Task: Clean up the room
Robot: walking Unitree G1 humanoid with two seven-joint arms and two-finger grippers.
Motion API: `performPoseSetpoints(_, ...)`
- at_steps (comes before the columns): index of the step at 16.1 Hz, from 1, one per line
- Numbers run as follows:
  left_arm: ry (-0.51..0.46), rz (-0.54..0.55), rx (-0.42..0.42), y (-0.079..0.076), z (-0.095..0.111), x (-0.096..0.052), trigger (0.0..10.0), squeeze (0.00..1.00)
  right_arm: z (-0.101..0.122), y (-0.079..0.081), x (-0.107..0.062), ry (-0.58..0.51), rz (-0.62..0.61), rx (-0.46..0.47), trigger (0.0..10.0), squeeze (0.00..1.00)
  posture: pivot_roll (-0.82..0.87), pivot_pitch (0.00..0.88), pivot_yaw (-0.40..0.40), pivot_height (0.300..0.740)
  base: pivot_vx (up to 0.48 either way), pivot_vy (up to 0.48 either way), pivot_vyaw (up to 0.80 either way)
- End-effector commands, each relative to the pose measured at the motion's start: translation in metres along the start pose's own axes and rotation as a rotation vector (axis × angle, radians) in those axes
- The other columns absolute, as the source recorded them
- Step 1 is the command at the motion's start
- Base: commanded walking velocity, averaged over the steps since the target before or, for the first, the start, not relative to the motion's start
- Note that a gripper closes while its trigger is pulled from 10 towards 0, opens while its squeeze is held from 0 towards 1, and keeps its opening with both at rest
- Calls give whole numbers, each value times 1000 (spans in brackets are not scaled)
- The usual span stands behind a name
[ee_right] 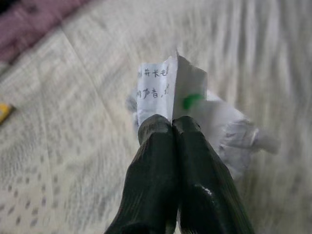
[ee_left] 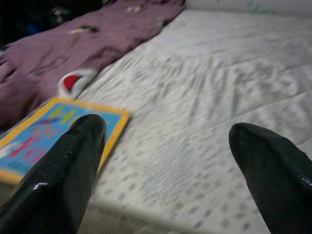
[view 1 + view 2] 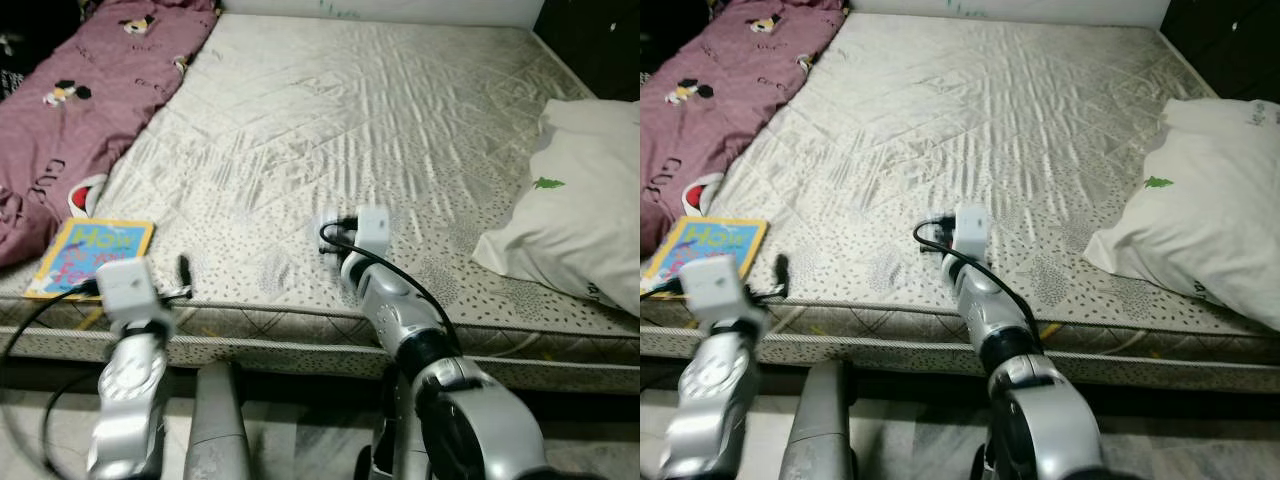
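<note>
the right gripper (image 1: pixel 171 127) has its two black fingers pressed together on a crumpled piece of white paper (image 1: pixel 195 109) (handwriting and a green mark show on it), pinching it by its edge. seen from the head, this gripper sits over the mattress (image 3: pixel 330 130) a little way in from the near edge, roughly midway along it, with a white block and a black cable at its wrist. the paper hangs clear above the mattress.

the left gripper (image 2: pixel 168 141) has its fingers spread wide apart with nothing between them. it hovers at the near edge of the mattress, toward the near left corner, pointing across the bed.

just beside it, on that near left corner, lies a children's book (image 3: pixel 88 255) with a yellow border and a blue cover, flat and face up. a purple blanket (image 3: pixel 70 110) with cartoon prints runs along the left edge of the mattress, and its lower end lies just beside the book's far side. a white pillow (image 3: pixel 575 205) with a small green mark rests against the right edge, well apart from both grippers. the mattress cover is pale, quilted and wrinkled.
</note>
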State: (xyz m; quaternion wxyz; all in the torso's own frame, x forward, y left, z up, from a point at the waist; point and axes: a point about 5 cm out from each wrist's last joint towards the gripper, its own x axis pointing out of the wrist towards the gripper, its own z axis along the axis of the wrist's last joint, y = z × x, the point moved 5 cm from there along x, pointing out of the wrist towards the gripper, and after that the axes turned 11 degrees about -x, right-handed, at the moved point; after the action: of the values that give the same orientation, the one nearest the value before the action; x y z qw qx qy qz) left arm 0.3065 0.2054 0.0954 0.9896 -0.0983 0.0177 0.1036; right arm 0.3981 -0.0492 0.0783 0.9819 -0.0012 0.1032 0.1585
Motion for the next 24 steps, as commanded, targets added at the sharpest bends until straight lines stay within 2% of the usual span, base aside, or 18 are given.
performPoseSetpoints(1, 5, -18, 4, -4, -4, 2, 10000, 0, 1, -12, -8, -52, -13, -48, 0, 0, 93, 0, -4, 540, 0, 0, 0)
performPoseSetpoints(3, 2, -50, 5, -10, -6, 5, 10000, 0, 2, -36, -33, -154, -70, -171, 0, 0, 67, 0, 8, 540, 0, 0, 0)
performPoseSetpoints(4, -1, -60, 6, -11, -6, 6, 10000, 0, 2, -41, -39, -175, -89, -205, 0, 0, 67, 0, 8, 540, 0, 0, 0)
performPoseSetpoints(7, -10, -86, -5, -13, -5, 5, 10000, 0, 6, -57, -62, -237, -167, -272, 0, 0, 48, 0, 16, 540, 0, 0, 0)
performPoseSetpoints(9, -22, -104, 1, -15, -4, 4, 10000, 0, 17, -84, -98, -284, -317, -267, 0, 0, 33, 0, 25, 540, 0, 0, 0)
performPoseSetpoints(11, -27, -112, 3, -15, -4, 3, 10000, 0, 21, -88, -114, -286, -343, -290, 0, 0, 23, 0, 26, 540, 0, 0, 0)
performPoseSetpoints(12, -29, -117, 4, -16, -4, 3, 10000, 0, 20, -87, -120, -278, -339, -309, 980, 0, 19, 0, 28, 540, 0, 0, 0)
performPoseSetpoints(14, -32, -118, 31, -18, -4, 4, 10000, 0, 4, -83, -129, -187, -326, -268, 4824, 0, -1, 0, 60, 540, 0, 0, 0)
performPoseSetpoints(15, -19, -122, 22, -18, -6, 4, 10000, 0, -2, -76, -131, -162, -296, -279, 9843, 0, -8, 0, 72, 540, 0, 0, 0)
performPoseSetpoints(16, 0, -162, 21, -24, -11, 3, 10000, 0, 1, -58, -133, -180, -219, -356, 10000, 0, -7, 0, 83, 540, 0, 0, 0)
performPoseSetpoints(17, 7, -193, 31, -28, -12, 3, 10000, 0, 4, -53, -129, -183, -212, -369, 10000, 0, 1, 0, 83, 540, 0, 0, 0)
performPoseSetpoints(20, -14, -188, 28, -29, -8, 1, 10000, 0, 17, -52, -116, -218, -258, -291, 10000, 0, 25, 0, 61, 540, 0, 0, 0)
performPoseSetpoints(22, -11, -173, 24, -26, -11, -1, 10000, 0, 22, -53, -116, -237, -300, -279, 10000, 0, 22, 0, 58, 540, 0, 0, 0)
performPoseSetpoints(24, -1, -169, 13, -26, -13, -1, 10000, 0, 24, -61, -118, -244, -351, -283, 10000, 0, 15, 0, 56, 540, 0, 0, 0)
